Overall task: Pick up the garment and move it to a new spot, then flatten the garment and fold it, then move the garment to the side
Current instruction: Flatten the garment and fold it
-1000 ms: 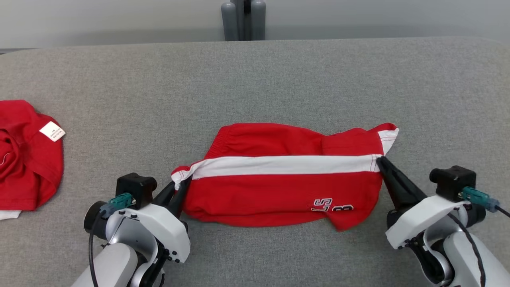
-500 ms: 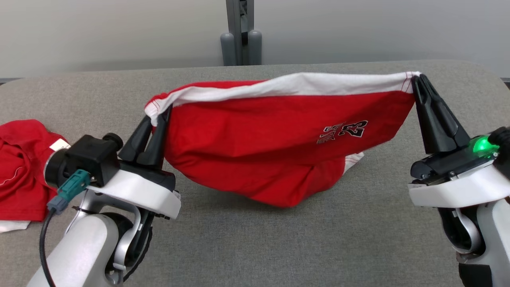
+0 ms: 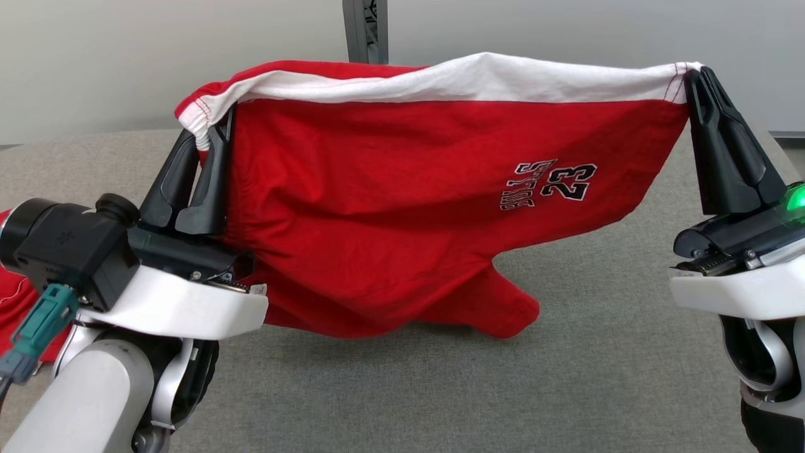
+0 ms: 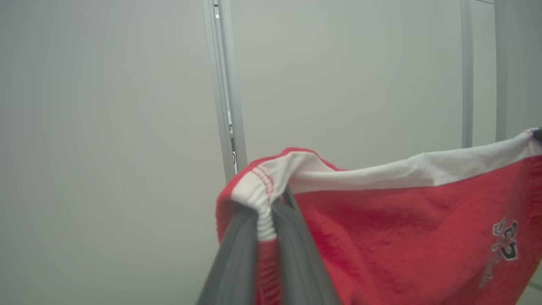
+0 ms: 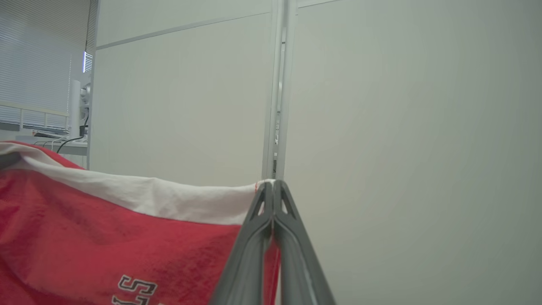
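Tension is the whole game on this step imo. The garment (image 3: 377, 207), red shorts with a white stripe (image 3: 471, 78) along the top, hangs in the air over the middle of the bench (image 3: 597, 377), strung between both arms. Its lowest fold droops down to the surface. Touching or just above, hard to call.

Left pincer (image 3: 206, 132) is clamped almost closed on the bunched elastic end of the stripe. Right pincer (image 3: 699, 78) is pinched fully closed on the other stripe corner. Both wrist views show cloth sandwiched between the fingers, so both grips look solid to me.

For a clean carry I'd move both arms together at matching height so the stripe runs straight. If they drift closer, the middle sags and the legs will probably crumple on landing. Lift enough that the hanging fold clears the bench, otherwise it'll likely drag and roll under. Also steer away from the other red garment (image 3: 16, 308) at the left edge.

Pose: both forearms come up from the near edge with fingers pointing away and a bit up. The wrists are well above the bench, and the right tips sit higher in the head view. The arms are spread to about the shorts' full width.
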Controlling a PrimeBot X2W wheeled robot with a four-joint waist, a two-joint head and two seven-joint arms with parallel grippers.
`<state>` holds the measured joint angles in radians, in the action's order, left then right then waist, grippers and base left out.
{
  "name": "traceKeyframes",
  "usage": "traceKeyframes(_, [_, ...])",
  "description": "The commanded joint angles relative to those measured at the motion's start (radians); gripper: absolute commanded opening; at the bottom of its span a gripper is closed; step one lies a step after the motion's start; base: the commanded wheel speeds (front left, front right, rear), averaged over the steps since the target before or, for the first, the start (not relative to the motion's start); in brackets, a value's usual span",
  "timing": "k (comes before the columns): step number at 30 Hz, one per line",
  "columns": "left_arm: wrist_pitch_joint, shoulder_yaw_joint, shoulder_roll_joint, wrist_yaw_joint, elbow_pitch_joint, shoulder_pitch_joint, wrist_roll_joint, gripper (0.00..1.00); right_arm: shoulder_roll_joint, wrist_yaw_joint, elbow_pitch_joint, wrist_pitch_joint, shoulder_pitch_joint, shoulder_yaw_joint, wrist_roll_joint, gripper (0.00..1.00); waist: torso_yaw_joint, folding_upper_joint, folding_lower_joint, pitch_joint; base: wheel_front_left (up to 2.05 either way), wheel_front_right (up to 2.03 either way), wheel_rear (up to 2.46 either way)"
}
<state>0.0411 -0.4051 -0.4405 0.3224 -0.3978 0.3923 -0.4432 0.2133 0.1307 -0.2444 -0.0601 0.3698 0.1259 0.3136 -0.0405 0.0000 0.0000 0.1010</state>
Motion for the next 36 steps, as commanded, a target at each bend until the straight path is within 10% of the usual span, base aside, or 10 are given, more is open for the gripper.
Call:
traceKeyframes(1, [0.002, 0.003, -0.004, 0.001, 0.000, 0.012, -0.005, 0.00, -0.002, 0.000, 0.006, 0.010, 0.006, -0.003, 0.009, 0.00, -0.002, 0.0000, 0.0000, 0.003, 0.00, 0.00, 0.00])
traceKeyframes(10, [-0.012, 0.013, 0.035, -0.068, 0.172, 0.158, -0.061, 0.00, 0.007, 0.000, 0.205, 0.039, 0.185, 0.030, 0.111, 0.00, -0.021, 0.0000, 0.0000, 0.073, 0.00, 0.00, 0.00])
traceKeyframes(25, [-0.076, -0.027, 0.216, -0.330, 0.994, 0.876, -0.106, 0.00, 0.062, 0.000, 0.868, -0.050, 0.910, 0.211, 0.252, 0.00, -0.013, 0.0000, 0.0000, 0.270, 0.00, 0.00, 0.00])
traceKeyframes(36, [-0.183, -0.033, 0.295, -0.403, 1.386, 1.105, -0.118, 0.00, -0.039, 0.000, 1.195, -0.146, 1.166, 0.288, 0.299, 0.00, -0.038, 0.0000, 0.0000, 0.315, 0.00, 0.00, 0.00])
